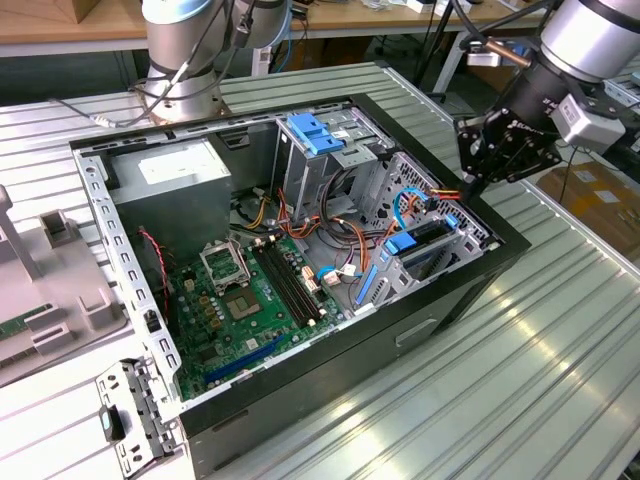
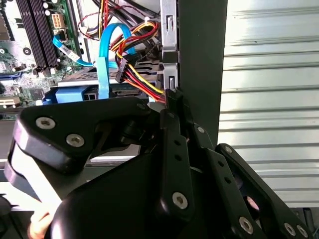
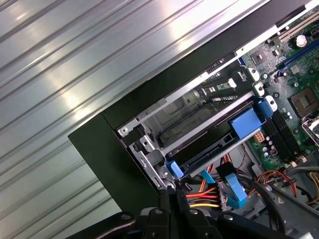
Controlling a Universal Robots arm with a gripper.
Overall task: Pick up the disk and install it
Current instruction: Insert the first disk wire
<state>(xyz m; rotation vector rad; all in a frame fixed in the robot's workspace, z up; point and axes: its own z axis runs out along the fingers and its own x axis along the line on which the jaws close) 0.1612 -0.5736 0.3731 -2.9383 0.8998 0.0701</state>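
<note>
The disk (image 1: 428, 243) sits on edge in the lower drive cage of the open computer case (image 1: 480, 290), at the exterior view's right, with its blue side rails (image 3: 246, 122) showing. In the first wrist view the disk (image 3: 209, 150) is a dark slab in the metal cage. A blue data cable (image 2: 107, 55) and a red-yellow-black power lead (image 2: 142, 79) run to its end. My gripper (image 1: 470, 188) hovers just over the case wall beside that cage. The fingertips (image 2: 172, 97) are closed on the power lead. In the first wrist view the gripper (image 3: 172, 194) is right beside the cage corner.
Inside the case are the motherboard (image 1: 240, 300), a grey power supply (image 1: 175, 175) and a light-blue bracket (image 1: 315, 132) on the upper bay. Another arm's base (image 1: 185, 60) stands behind the case. Grey parts (image 1: 50, 290) lie at the exterior view's left on the ribbed metal table (image 1: 560, 360).
</note>
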